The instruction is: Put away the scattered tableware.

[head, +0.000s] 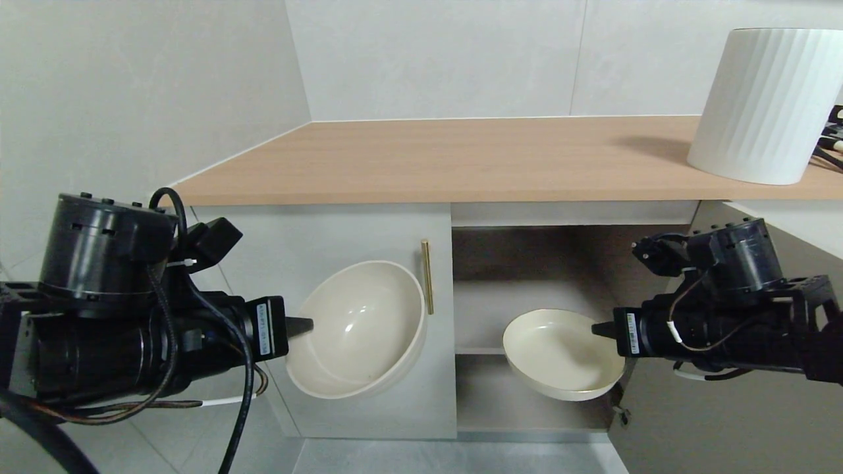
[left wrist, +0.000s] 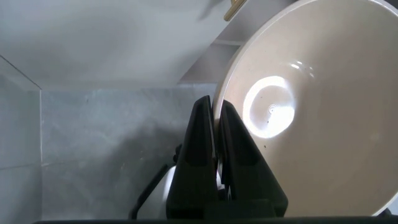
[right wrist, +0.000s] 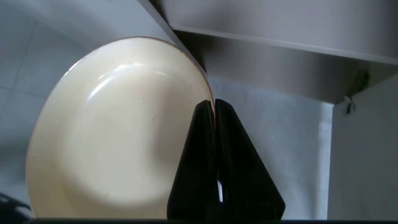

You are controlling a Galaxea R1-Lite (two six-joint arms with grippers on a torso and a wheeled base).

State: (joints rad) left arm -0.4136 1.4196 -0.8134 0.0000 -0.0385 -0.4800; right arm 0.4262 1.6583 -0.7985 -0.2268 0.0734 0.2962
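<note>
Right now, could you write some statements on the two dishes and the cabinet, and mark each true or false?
The left gripper is shut on the rim of the deep bowl. True.
The right gripper is open and holds nothing. False: it is shut on the shallow dish.
The cabinet's right compartment stands open. True.
The white ribbed container lies on the floor. False: it stands on the wooden counter.
</note>
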